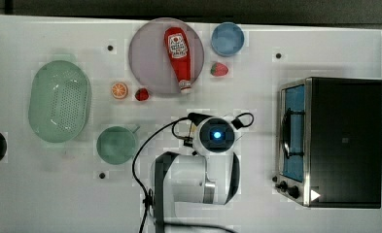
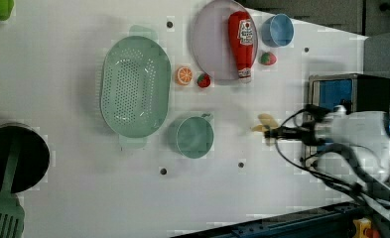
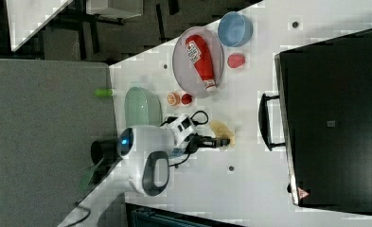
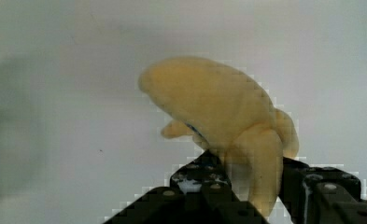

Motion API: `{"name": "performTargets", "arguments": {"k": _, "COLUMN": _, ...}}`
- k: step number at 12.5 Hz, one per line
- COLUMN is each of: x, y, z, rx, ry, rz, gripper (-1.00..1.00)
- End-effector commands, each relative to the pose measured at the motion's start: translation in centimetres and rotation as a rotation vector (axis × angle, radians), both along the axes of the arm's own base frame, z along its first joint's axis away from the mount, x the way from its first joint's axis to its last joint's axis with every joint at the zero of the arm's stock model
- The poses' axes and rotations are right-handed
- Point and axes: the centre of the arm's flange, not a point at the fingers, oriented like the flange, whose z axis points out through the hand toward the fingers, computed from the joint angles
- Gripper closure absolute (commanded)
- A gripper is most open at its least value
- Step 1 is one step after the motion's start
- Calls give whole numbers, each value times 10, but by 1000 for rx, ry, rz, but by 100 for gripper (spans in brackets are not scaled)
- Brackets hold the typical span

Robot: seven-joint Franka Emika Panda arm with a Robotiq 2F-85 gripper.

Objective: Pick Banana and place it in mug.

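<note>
The pale yellow plush banana (image 4: 214, 107) sits between my black fingers, and my gripper (image 4: 253, 175) is shut on its lower end. In the left view the banana (image 2: 266, 121) is at the tip of the gripper (image 2: 270, 133), over the white table to the right of the teal-green mug (image 2: 194, 137). The right view shows the banana (image 3: 220, 128) at the gripper (image 3: 226, 141) too. The banana is off the table. The mug (image 1: 116, 144) stands upright and empty, left of the arm (image 1: 217, 135) in the top view, which covers the banana there.
A pale-green colander (image 1: 60, 101) lies left of the mug in the top view. Behind are a purple plate (image 1: 149, 58) with a ketchup bottle (image 1: 179, 56), a blue cup (image 1: 227, 39), two strawberries and an orange slice (image 1: 119, 90). A toaster oven (image 1: 332, 141) stands at the top view's right.
</note>
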Motion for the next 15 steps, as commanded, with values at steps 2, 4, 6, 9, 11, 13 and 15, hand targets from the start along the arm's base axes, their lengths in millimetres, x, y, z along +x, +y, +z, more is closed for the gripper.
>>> {"name": "performTargets", "arguments": {"k": 2, "x": 11, "y": 14, "z": 136, "rx": -5, "ry": -80, "rz": 59, "gripper": 37}}
{"name": "performTargets", "arguments": {"k": 4, "x": 6, "y": 31, "z": 181, "rx": -14, "ry": -87, "rz": 29, "gripper": 37}}
{"name": "performTargets", "arguments": {"k": 6, "x": -4, "y": 61, "z": 207, "rx": -20, "ry": -65, "rz": -4, "gripper": 37}}
{"name": "performTargets", "arguments": {"k": 9, "x": -13, "y": 132, "z": 211, "rx": 70, "ry": -39, "rz": -119, "gripper": 37}}
{"name": "performTargets", "arguments": {"k": 11, "x": -21, "y": 177, "z": 208, "rx": 70, "ry": -35, "rz": -188, "gripper": 37}}
{"name": "performTargets", "arguments": {"k": 13, "x": -27, "y": 212, "z": 200, "rx": 41, "ry": -38, "rz": -279, "gripper": 37}}
{"name": "performTargets", "arguments": {"k": 15, "x": -29, "y": 240, "z": 187, "rx": 34, "ry": -51, "rz": -334, "gripper": 37}}
